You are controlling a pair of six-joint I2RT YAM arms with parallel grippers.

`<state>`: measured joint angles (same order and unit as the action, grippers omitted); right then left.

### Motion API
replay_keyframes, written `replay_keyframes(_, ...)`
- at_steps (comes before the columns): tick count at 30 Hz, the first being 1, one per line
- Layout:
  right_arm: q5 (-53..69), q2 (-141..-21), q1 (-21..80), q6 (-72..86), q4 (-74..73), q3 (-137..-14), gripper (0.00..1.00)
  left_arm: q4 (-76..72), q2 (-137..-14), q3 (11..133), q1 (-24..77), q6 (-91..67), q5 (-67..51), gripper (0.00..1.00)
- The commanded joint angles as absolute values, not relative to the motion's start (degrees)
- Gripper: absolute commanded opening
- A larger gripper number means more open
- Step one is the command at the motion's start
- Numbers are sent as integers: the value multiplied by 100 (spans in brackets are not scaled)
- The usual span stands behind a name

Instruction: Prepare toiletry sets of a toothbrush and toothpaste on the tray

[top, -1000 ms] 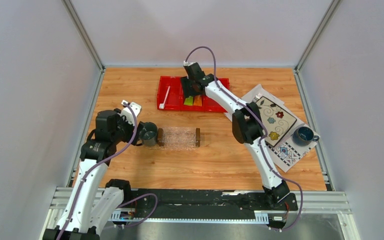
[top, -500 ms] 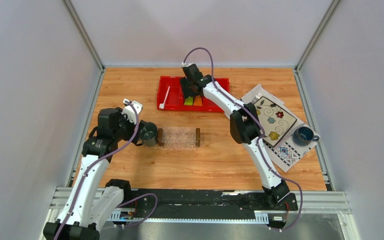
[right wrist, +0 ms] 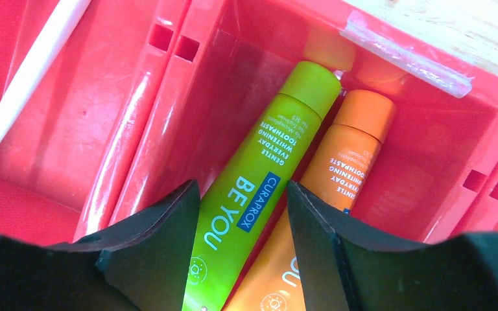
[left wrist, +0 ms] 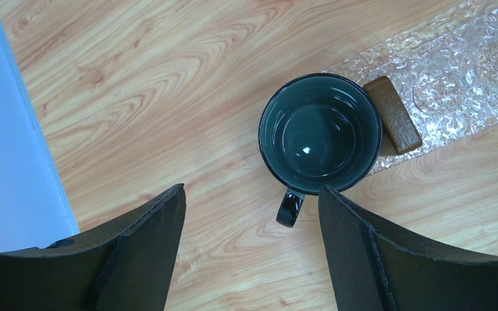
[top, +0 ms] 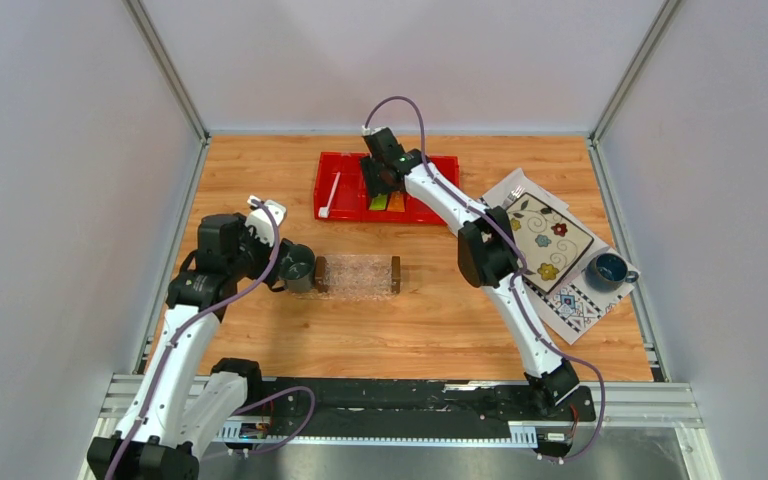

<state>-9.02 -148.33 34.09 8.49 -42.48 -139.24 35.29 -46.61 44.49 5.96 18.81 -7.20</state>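
Note:
In the right wrist view, a lime green toothpaste (right wrist: pixel 269 155) and an orange toothpaste (right wrist: pixel 343 155) lie side by side in the middle compartment of the red bin (right wrist: pixel 428 129). My right gripper (right wrist: pixel 243 194) is open and down in that compartment. Its fingers straddle the green tube, and the right finger overlaps the orange one. The white toothbrush (top: pixel 330 196) lies in the bin's left compartment. The clear tray (top: pixel 358 275) with brown end handles sits mid-table with nothing on it. My left gripper (left wrist: pixel 251 201) hangs open above the wood, just short of the dark mug (left wrist: pixel 318 133).
The dark mug (top: pixel 296 267) touches the tray's left handle (left wrist: pixel 394 115). A flower-patterned cloth (top: pixel 550 245) with a blue mug (top: pixel 608 268) on it lies at the right. The left wall stands close to my left arm.
My right gripper's jaws have narrowed around the green tube, and it has sunk a little deeper into the bin. My left arm has shifted slightly and is still open.

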Motion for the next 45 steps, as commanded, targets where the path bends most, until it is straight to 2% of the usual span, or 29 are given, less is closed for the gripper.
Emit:
replay_keyframes(1,-870,-15143,3410,694,-4843,-14027,63,3296,-4693,4439,571,1872,-694,82)
replay_keyframes(6,-765,-15187,3410,633,-4930,-14062,66,3226,-4772,4403,571,1881,-686,82)
replay_keyframes(11,-642,-15249,3410,580,-5036,-14097,62,3199,-4808,4386,580,1907,-668,82)
replay_keyframes(19,-501,-15363,3410,589,-5115,-14194,60,3199,-4834,4386,571,1907,-694,82)
replay_keyframes(28,-369,-15460,3410,563,-5203,-14203,67,3173,-4904,4377,580,1898,-730,82)
replay_keyframes(37,-273,-15539,3410,536,-5300,-14229,56,3164,-4922,4377,580,1881,-756,82)
replay_keyframes(45,-202,-15583,3410,510,-5361,-14256,53,3129,-4922,4324,580,1890,-756,82)
